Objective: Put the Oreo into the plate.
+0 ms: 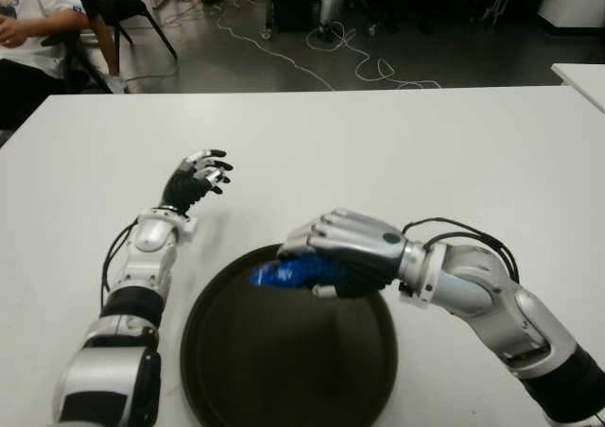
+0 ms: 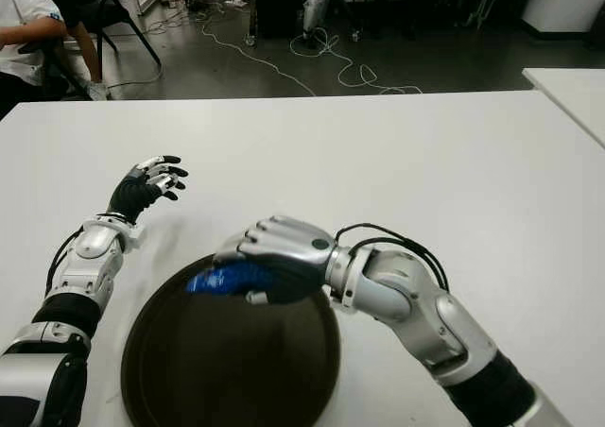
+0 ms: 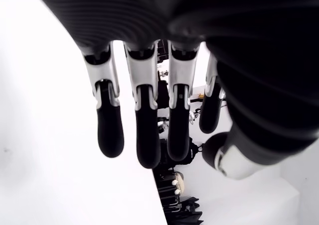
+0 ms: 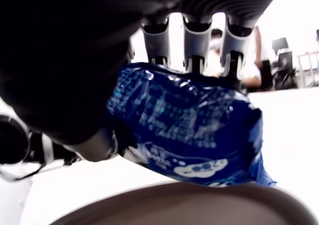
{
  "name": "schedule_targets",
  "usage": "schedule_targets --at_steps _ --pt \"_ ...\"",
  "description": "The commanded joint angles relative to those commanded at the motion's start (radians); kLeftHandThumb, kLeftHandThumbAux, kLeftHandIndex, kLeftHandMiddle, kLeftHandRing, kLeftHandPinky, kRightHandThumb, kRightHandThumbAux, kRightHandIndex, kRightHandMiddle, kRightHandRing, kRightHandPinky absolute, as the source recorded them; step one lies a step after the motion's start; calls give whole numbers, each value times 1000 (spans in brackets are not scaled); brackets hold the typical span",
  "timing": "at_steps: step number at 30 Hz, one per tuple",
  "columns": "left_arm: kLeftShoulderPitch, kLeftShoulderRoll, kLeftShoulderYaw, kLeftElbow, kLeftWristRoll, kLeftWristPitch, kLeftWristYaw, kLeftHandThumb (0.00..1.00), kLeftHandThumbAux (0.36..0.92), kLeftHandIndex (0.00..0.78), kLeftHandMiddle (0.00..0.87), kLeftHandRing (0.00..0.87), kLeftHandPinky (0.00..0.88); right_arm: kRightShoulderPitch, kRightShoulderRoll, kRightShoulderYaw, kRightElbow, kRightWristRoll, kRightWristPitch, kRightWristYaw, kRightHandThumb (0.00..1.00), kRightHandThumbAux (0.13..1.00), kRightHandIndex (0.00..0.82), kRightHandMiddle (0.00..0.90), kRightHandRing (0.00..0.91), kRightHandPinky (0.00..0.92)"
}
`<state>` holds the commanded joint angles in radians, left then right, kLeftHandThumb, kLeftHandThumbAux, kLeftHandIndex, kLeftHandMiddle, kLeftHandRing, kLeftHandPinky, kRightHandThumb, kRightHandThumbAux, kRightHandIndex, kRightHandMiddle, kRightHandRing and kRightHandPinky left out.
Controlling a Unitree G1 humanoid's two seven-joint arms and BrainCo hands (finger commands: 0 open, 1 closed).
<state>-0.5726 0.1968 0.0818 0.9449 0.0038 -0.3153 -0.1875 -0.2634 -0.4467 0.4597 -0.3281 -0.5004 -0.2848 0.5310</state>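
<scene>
Right now the right hand (image 1: 331,252) grips the blue Oreo pack (image 1: 284,274) over the far rim of the dark round plate (image 1: 284,370), which sits on a white table (image 1: 397,153). Beside the plate, the left hand (image 1: 194,183) shows with relaxed, empty fingers. Beyond the table, cables (image 1: 350,63) trail across a grey floor (image 1: 208,63), and a seated person (image 1: 33,30) is at the far left.

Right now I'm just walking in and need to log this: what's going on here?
The robot's right hand grips a blue Oreo packet over the far rim of a dark round plate on the white table. The packet is not released yet. The left hand, fingers open and empty, shows left of the plate.
</scene>
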Motion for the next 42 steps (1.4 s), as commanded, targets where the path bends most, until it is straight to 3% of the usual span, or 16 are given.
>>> schedule_targets --at_steps 5,6,7,8,9,10,12,16,24,42 --pt "0 -3 3 -1 -5 3 -1 97 692 266 381 418 473 19 21 -15 -25 -29 3 -37 697 728 426 702 693 660" --pt "0 -3 4 -1 -6 2 -1 101 692 266 380 417 470 17 13 -24 16 -23 -24 -57 697 728 425 700 690 658" --pt "0 -3 4 -1 -6 1 -1 103 690 269 380 416 468 16 7 -30 47 -19 -44 -71 687 731 417 605 595 548" --pt "1 -4 4 -2 -6 -1 0 104 689 271 380 416 468 19 -5 -41 88 -10 -74 -90 683 733 414 570 560 508" --pt "1 -4 4 -2 -6 -2 0 103 686 275 381 416 468 21 -12 -48 116 -5 -96 -102 489 728 309 456 450 403" --pt "2 -4 4 -2 -6 -4 0 103 685 277 382 416 468 28 -19 -55 118 3 -102 -102 414 728 271 415 410 365" --pt "3 -5 3 -4 -5 -7 1 94 679 283 385 418 467 34 -18 -55 109 12 -98 -87 211 695 123 244 249 239" --pt "4 -7 2 -11 -5 -8 1 78 676 285 386 420 464 5 18 0 192 -18 -97 -76 48 601 25 62 64 87" --pt "8 -8 -3 -21 0 -1 7 84 681 282 386 424 474 -2 2 -8 171 2 -91 -28 2 535 1 3 3 6" --pt "10 -11 -4 -32 -4 15 9 72 683 272 378 421 472 -13 -2 -9 190 -10 -91 -8 0 502 0 0 0 0"
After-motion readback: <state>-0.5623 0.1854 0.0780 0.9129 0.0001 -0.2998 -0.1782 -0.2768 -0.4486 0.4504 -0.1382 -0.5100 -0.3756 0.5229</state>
